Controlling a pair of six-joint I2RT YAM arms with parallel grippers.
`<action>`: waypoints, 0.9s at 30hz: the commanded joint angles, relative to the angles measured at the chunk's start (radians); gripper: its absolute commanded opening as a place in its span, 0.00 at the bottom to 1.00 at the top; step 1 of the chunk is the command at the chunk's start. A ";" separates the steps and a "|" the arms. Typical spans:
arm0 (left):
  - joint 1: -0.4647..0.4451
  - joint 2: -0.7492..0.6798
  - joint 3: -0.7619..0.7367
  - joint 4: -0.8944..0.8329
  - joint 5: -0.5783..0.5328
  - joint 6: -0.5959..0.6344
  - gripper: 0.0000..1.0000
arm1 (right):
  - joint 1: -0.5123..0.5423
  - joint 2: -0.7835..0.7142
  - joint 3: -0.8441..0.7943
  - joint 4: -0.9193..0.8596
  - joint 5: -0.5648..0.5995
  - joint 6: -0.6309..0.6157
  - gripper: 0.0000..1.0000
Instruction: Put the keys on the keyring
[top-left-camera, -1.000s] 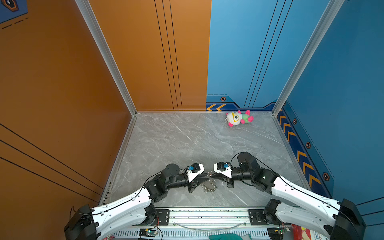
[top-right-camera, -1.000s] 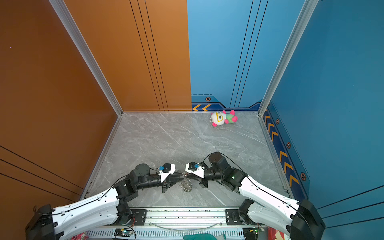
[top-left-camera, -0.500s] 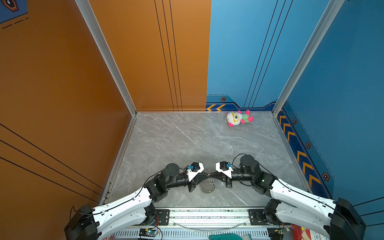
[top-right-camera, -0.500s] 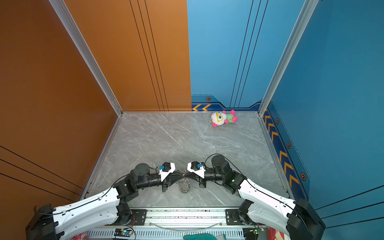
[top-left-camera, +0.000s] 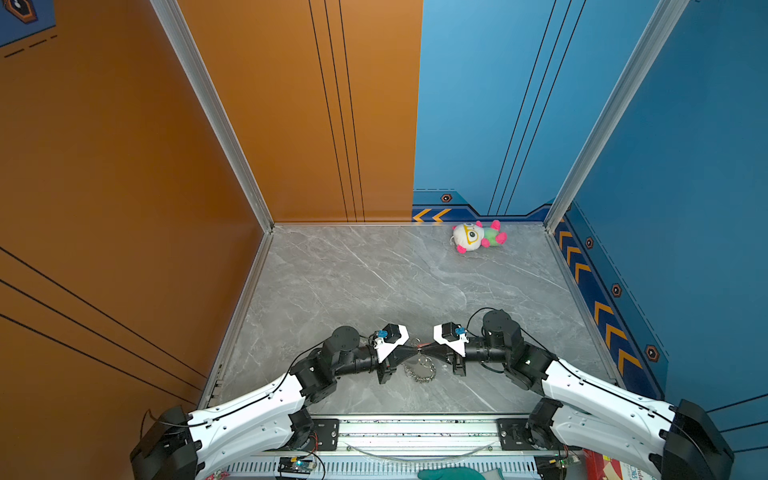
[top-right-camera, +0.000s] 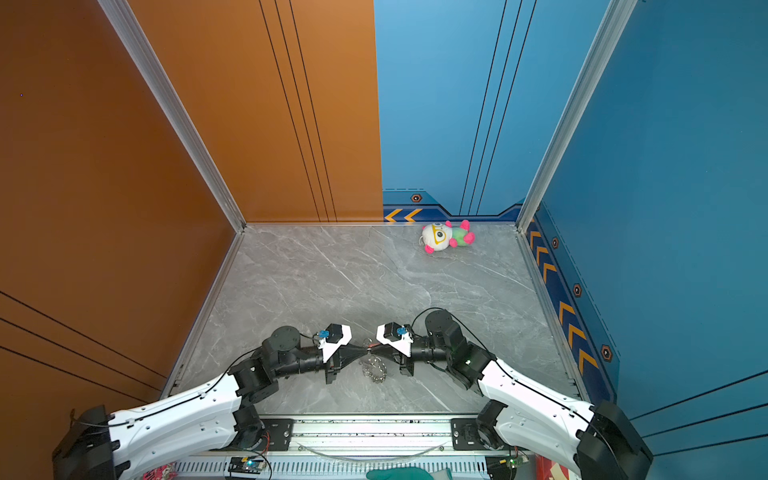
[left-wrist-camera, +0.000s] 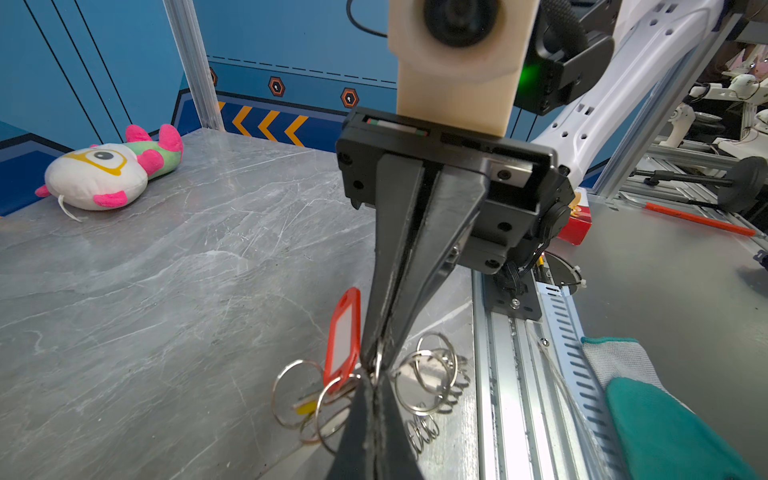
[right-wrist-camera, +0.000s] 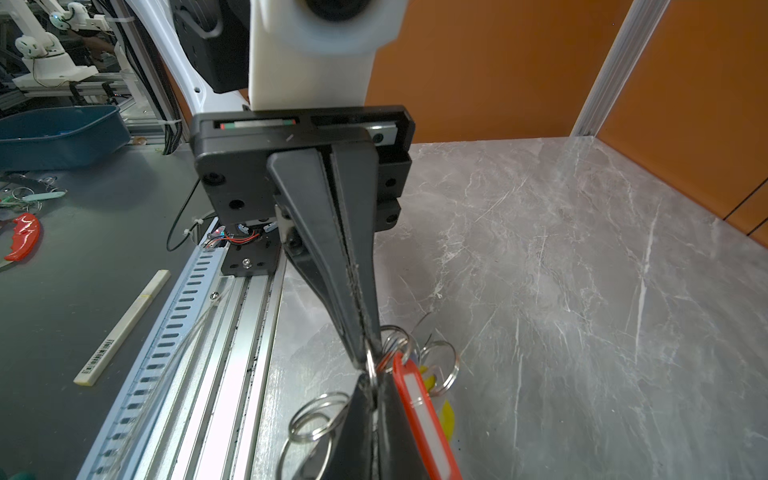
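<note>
My left gripper (top-left-camera: 414, 353) and right gripper (top-left-camera: 426, 353) meet tip to tip near the table's front edge. Both are shut on one silver ring of the keyring (top-left-camera: 419, 370), whose cluster of wire rings hangs below, clear of the marble. In the left wrist view my left gripper (left-wrist-camera: 374, 384) pinches that ring against the right gripper (left-wrist-camera: 378, 353). The red-orange key (left-wrist-camera: 343, 340) hangs on a ring beside the tips and the yellow key (left-wrist-camera: 307, 408) lies among the rings. The right wrist view shows the right gripper (right-wrist-camera: 372, 384), red-orange key (right-wrist-camera: 424, 415) and yellow key (right-wrist-camera: 448, 415).
A white, pink and green plush toy (top-left-camera: 478, 237) lies at the back right by the blue wall. An aluminium rail (top-left-camera: 415, 428) runs along the table's front edge. Orange and blue walls enclose the left, back and right sides.
The left jaws have closed fully on the ring. The right arm has turned slightly, and its wrist still lines up with the left one. The tips stay together over the keyring.
</note>
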 joint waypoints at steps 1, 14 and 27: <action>0.009 0.008 0.014 -0.011 0.011 0.002 0.00 | 0.005 -0.033 0.068 -0.118 0.022 -0.068 0.15; 0.009 0.015 0.019 -0.012 0.029 0.009 0.00 | 0.060 0.006 0.233 -0.484 0.133 -0.230 0.19; 0.006 0.048 0.029 -0.011 0.111 0.002 0.00 | 0.080 0.039 0.253 -0.495 0.158 -0.251 0.19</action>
